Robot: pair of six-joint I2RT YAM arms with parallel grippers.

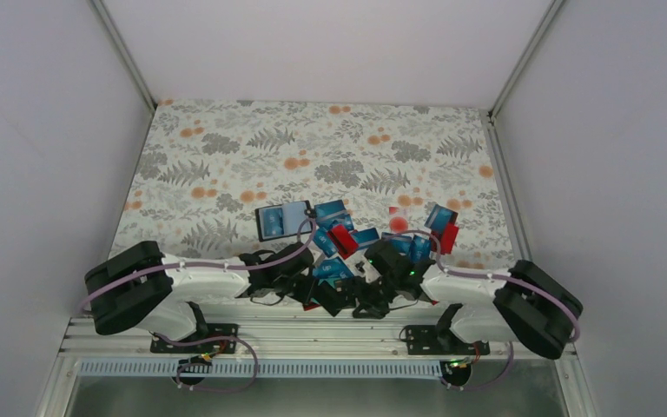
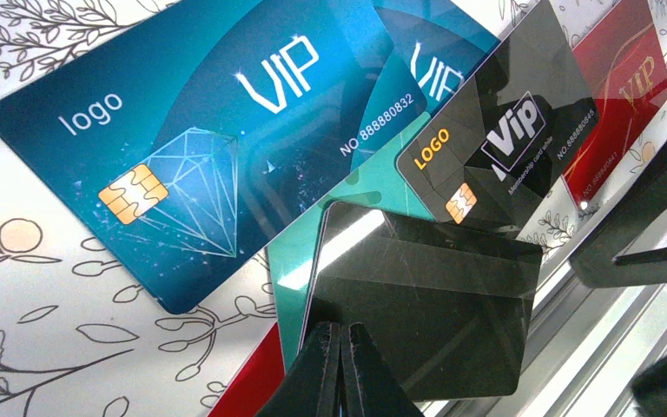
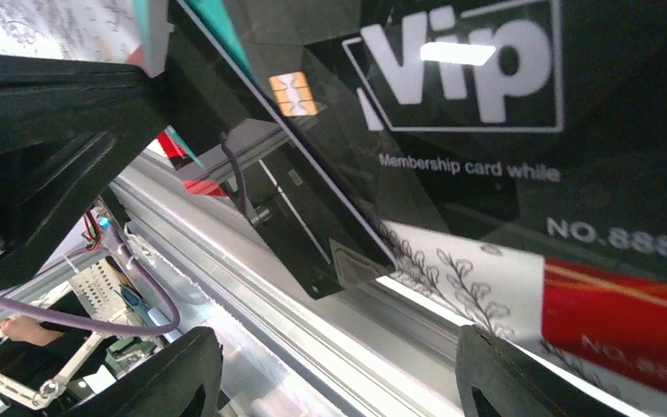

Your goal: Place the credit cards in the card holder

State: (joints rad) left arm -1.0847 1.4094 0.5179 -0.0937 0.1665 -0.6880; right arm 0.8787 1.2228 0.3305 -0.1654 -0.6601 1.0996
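The left arm (image 1: 200,280) and right arm (image 1: 473,287) lie low, angled inward toward each other. The left gripper (image 2: 340,340) is pressed closed. The right gripper (image 3: 339,378) stands wide apart.

The small black folding card holder (image 1: 282,220), grey-blue inside, lies open and flat just left of the heap. The thin plastic credit cards (image 1: 352,236), mostly blue with some red, lie scattered and overlapping. At the heap's near end, a blue chip card (image 2: 182,165), teal card (image 2: 300,261), black Vip card (image 2: 504,139), plain black card (image 2: 425,313) and red card (image 2: 621,82) overlap.
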